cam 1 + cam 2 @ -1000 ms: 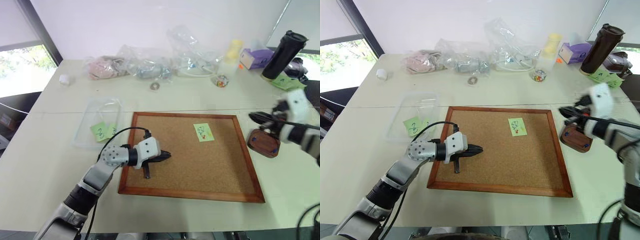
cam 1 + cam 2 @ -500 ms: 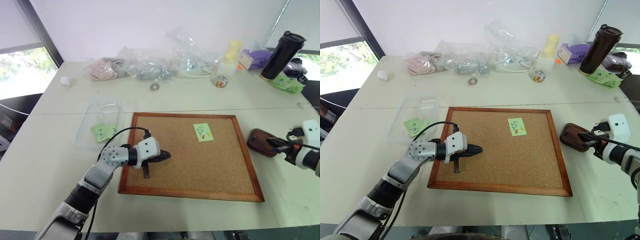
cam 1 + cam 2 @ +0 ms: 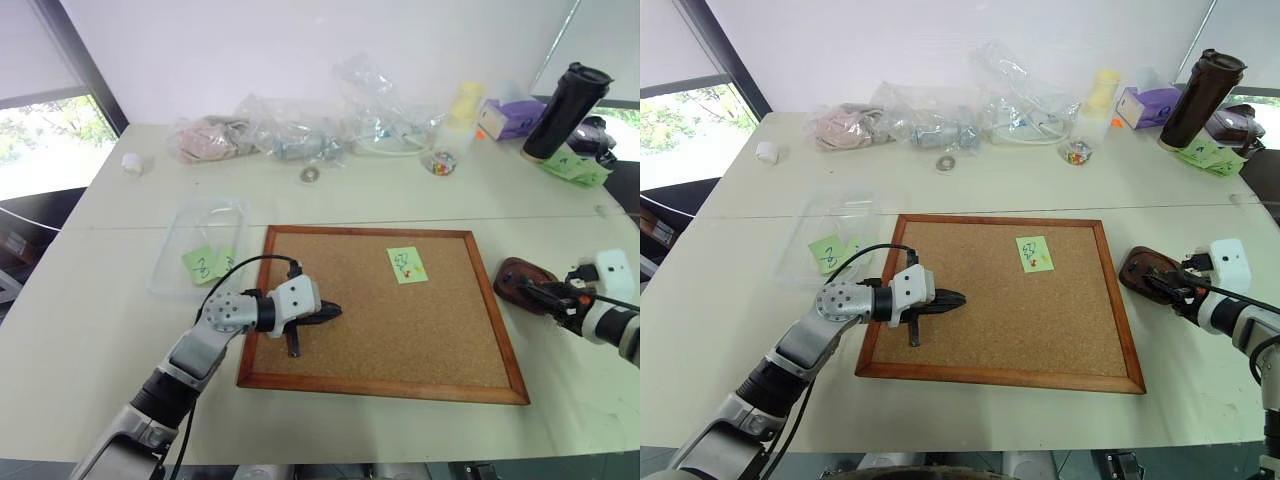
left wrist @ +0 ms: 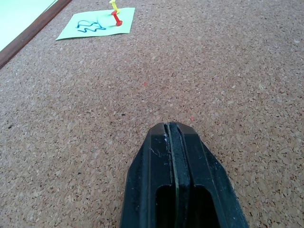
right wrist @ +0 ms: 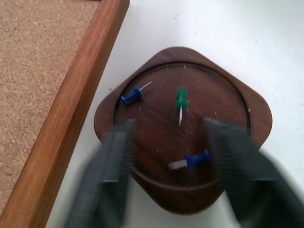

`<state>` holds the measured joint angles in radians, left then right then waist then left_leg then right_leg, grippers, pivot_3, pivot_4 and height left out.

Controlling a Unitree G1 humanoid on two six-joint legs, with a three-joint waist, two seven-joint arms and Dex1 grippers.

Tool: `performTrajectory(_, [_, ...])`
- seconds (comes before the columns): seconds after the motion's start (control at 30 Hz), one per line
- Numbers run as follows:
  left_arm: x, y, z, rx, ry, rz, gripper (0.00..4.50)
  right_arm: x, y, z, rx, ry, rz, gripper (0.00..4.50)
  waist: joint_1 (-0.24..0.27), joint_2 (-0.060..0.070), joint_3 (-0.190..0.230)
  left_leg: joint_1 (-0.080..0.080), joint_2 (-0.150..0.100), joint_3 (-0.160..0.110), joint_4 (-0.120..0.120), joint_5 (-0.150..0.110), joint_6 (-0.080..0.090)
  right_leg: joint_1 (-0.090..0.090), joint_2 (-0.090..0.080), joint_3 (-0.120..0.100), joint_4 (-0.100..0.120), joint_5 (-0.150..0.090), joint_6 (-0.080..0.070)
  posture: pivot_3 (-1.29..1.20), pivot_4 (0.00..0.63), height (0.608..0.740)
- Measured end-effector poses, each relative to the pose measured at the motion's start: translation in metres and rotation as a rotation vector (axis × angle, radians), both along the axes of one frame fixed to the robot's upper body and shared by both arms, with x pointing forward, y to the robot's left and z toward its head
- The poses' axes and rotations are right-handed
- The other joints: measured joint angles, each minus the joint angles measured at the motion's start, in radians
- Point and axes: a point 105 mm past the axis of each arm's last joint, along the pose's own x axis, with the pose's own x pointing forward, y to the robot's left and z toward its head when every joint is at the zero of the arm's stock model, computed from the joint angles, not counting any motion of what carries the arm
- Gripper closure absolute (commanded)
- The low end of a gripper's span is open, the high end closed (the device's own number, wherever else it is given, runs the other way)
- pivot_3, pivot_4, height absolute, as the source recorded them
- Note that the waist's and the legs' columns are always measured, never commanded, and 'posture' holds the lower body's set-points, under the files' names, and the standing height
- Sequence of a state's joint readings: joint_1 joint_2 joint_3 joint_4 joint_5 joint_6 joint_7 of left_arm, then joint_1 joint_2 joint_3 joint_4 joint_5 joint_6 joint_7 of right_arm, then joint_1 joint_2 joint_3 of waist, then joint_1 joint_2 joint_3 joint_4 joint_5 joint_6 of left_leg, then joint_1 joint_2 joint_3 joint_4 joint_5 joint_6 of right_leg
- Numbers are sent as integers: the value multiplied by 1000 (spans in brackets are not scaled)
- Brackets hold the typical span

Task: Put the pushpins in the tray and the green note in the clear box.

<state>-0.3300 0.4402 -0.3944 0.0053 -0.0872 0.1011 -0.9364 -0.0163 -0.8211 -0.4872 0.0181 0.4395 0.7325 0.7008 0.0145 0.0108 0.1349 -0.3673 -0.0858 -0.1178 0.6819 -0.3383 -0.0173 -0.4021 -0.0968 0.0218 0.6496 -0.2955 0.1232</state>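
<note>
1. Right gripper (image 5: 168, 178) hangs low over the tray (image 5: 240, 102), its black fingers spread wide with nothing between them. Judgement: a release pose above the dish.
2. The tray sits on the table (image 3: 100, 300), just beside the corkboard's (image 3: 400, 330) right frame. It holds three pushpins: two blue pins (image 5: 130, 96) and one green pin (image 5: 180, 102).
3. The green note (image 3: 407, 265) is pinned to the corkboard by a red pin (image 4: 116, 19) and a yellow pin (image 4: 114, 4); it cannot go to the clear box (image 3: 170, 260) until both are pulled.
4. The clear box, left of the board, already contains green notes.
5. Left gripper (image 4: 171, 142) rests pressed together and empty on the cork, well apart from the note, probably parked.
</note>
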Motion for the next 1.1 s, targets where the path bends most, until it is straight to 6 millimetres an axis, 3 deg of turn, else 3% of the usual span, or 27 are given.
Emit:
performTrajectory(0.03, [0,0,0,0,0,0,4500,0,1,0,5,0,4,47,0,0,0,0,0,0,0,0,0,0,0,0,0,0,0,0,150,740])
performTrajectory(0.2, [0,0,0,0,0,0,4500,1,6,5,18,-11,23,47,0,0,0,0,0,0,0,0,0,0,0,0,0,0,0,0,150,740])
performTrajectory(0.33, [0,0,0,0,0,0,4500,2,24,21,44,-47,98,47,0,0,0,0,0,0,0,0,0,0,0,0,0,0,0,0,150,740])
performTrajectory(0.5, [1,-1,0,2,2,0,4500,15,88,57,18,-148,324,47,1,0,-1,1,0,-1,0,0,0,1,0,0,0,0,0,0,150,740])
performTrajectory(0.57, [0,-2,0,1,4,-3,4500,20,113,49,29,-145,382,47,2,-4,-1,1,0,-4,0,0,0,2,0,-2,-1,0,0,0,150,740])
performTrajectory(0.67, [0,-2,0,5,-1,-7,4500,32,131,24,16,-121,373,47,1,-4,-1,0,-2,-4,0,0,0,2,-1,-1,-1,0,0,0,150,740])
performTrajectory(0.87, [0,-2,1,12,-3,-5,4500,53,135,10,-52,-125,305,47,0,-4,-2,0,-2,-5,0,0,0,2,-1,-1,-1,0,0,0,150,740])
performTrajectory(1.1, [-1,-2,1,11,0,3,4500,53,145,0,-82,-104,351,47,-1,-4,-2,0,-2,-6,0,0,0,2,-1,-2,-1,0,0,0,150,740])
